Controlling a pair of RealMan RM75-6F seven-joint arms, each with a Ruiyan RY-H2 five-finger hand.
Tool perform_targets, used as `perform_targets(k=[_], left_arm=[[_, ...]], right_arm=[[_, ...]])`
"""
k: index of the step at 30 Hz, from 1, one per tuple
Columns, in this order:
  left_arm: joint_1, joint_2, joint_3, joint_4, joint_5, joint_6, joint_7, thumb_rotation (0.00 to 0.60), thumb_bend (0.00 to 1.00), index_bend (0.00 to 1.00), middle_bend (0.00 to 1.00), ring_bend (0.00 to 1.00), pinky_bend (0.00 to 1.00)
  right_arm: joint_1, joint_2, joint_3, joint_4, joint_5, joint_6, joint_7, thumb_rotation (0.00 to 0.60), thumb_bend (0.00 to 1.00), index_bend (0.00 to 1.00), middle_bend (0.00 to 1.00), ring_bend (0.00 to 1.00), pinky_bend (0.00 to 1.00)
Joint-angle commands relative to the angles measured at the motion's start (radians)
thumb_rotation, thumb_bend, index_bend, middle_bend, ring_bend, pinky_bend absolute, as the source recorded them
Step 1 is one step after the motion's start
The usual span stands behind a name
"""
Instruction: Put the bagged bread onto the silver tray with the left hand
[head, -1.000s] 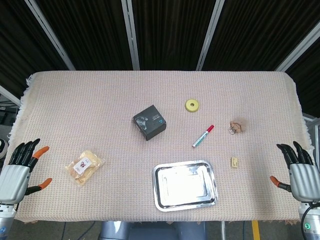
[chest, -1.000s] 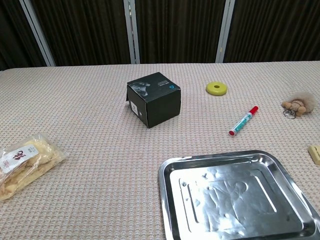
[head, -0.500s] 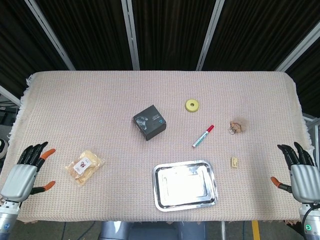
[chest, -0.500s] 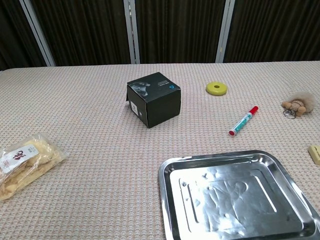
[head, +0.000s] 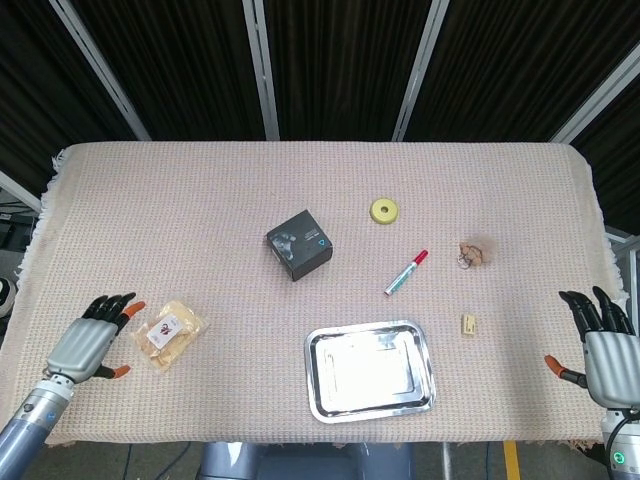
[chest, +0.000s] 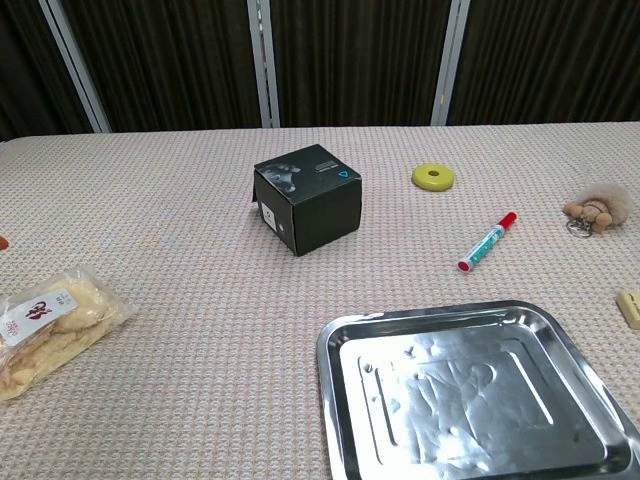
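Bare cloth between bagged bread (head: 169, 333) and silver tray (head: 370, 369)

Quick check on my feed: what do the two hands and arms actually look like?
Both match: the left hand and the right hand have a silver-grey back, black fingers and orange fingertips. Each wrist is grey, the left with a blue ring, the right with a green-lit one. A black cable is visible at the right wrist.

Head view looks steeply down; chest view, seemingly lower and nearer, shares the tray (head: 369, 369).

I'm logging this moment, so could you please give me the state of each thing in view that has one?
bagged bread: sealed, flat on cloth, not held
silver tray: empty
marker: capped, lying down
black box: closed
left hand: open, beside bread
right hand: open
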Motion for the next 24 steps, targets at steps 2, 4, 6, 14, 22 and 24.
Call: perform_targets(k=[2, 4, 6, 14, 22, 24], left_arm=[[-0.048, -0.056, -0.011, 0.054, -0.040, -0.068, 0.032, 0.600, 0.07, 0.10, 0.00, 0.00, 0.00], [-0.064, -0.083, -0.019, 0.082, -0.062, -0.089, 0.041, 0.600, 0.07, 0.10, 0.00, 0.00, 0.00], [-0.081, -0.108, -0.023, 0.106, -0.082, -0.115, 0.047, 0.600, 0.07, 0.10, 0.00, 0.00, 0.00], [-0.130, -0.196, -0.038, 0.178, -0.121, -0.155, 0.084, 0.600, 0.21, 0.19, 0.01, 0.01, 0.03], [-0.133, -0.298, -0.065, 0.251, -0.046, -0.048, 0.017, 0.600, 0.50, 0.62, 0.29, 0.31, 0.48], [-0.132, -0.314, -0.066, 0.269, -0.011, -0.017, -0.017, 0.600, 0.51, 0.64, 0.33, 0.34, 0.49]], right_arm=[[-0.001, 0.001, 0.000, -0.004, 0.000, 0.000, -0.007, 0.600, 0.01, 0.13, 0.16, 0.03, 0.16], [-0.001, 0.002, 0.000, -0.007, 0.001, 0.001, -0.010, 0.600, 0.01, 0.13, 0.16, 0.03, 0.16], [-0.002, 0.003, 0.000, -0.009, 0.001, 0.002, -0.013, 0.600, 0.01, 0.13, 0.16, 0.03, 0.16], [-0.006, 0.005, 0.000, -0.014, 0.004, 0.004, -0.018, 0.600, 0.01, 0.13, 0.16, 0.03, 0.16], [-0.012, 0.005, -0.001, -0.011, 0.006, 0.009, -0.011, 0.600, 0.01, 0.13, 0.16, 0.03, 0.16], [-0.012, 0.004, -0.001, -0.008, 0.007, 0.008, -0.009, 0.600, 0.01, 0.13, 0.16, 0.03, 0.16]])
